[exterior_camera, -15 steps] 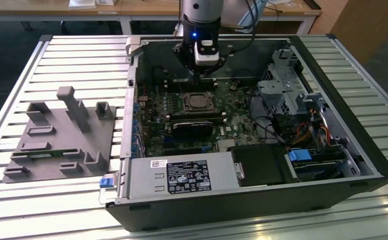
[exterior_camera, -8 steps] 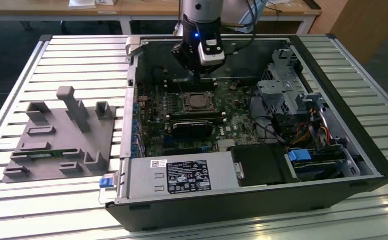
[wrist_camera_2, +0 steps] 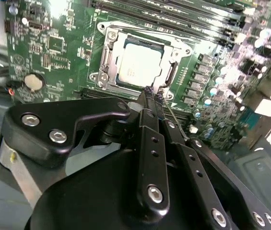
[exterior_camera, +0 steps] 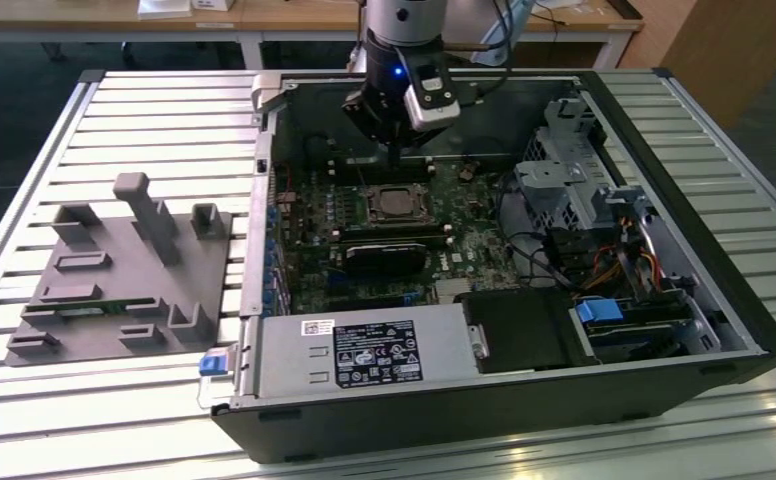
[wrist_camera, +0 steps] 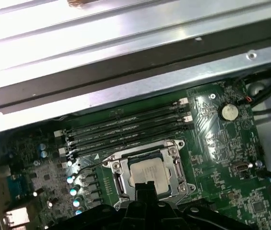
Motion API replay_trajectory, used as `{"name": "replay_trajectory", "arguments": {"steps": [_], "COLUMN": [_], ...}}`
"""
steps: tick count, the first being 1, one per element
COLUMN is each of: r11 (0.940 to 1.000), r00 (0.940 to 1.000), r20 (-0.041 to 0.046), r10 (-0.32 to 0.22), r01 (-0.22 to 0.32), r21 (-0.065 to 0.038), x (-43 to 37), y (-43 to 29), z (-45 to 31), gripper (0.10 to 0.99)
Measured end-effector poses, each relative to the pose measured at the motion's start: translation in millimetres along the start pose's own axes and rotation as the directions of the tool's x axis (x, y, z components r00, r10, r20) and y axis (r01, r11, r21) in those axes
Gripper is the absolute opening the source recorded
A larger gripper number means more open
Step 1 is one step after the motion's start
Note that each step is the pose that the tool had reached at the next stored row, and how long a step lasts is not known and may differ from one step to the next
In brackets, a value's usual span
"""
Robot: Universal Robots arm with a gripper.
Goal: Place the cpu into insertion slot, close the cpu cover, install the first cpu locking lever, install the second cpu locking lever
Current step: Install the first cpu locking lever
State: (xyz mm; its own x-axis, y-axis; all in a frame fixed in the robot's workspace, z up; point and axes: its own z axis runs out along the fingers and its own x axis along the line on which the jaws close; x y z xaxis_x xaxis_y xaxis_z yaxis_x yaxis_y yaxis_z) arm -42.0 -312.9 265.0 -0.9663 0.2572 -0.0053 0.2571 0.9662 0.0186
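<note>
Cpu (wrist_camera_2: 140,64): sits in the slot (wrist_camera_2: 168,73) under the cover (wrist_camera_2: 105,62), which lies flat over it, on the motherboard (exterior_camera: 462,215) at upper centre of the exterior view, inside the open case (exterior_camera: 748,330). Gripper (wrist_camera_2: 152,92): fingers are pressed together, tips above the cover, clear of a thin wire lever (wrist_camera_2: 176,122). They do not pinch the lever.

Slatted metal table (exterior_camera: 161,110), computer case (exterior_camera: 495,415), grey fixture (exterior_camera: 108,290)

One cpu (wrist_camera_2: 140,64), one cpu cover (wrist_camera_2: 107,53), one pincer (wrist_camera_2: 153,92)
</note>
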Motion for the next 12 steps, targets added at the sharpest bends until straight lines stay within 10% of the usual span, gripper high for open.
{"name": "replay_trajectory", "arguments": {"steps": [12], "r11": [0.992], "r00": [0.992], "r20": [-0.0022], "r10": [-0.126], "r01": [0.126], "r21": [-0.001], "x": [3.2], "y": [-0.9], "z": [0.2], "gripper": [0.106]}}
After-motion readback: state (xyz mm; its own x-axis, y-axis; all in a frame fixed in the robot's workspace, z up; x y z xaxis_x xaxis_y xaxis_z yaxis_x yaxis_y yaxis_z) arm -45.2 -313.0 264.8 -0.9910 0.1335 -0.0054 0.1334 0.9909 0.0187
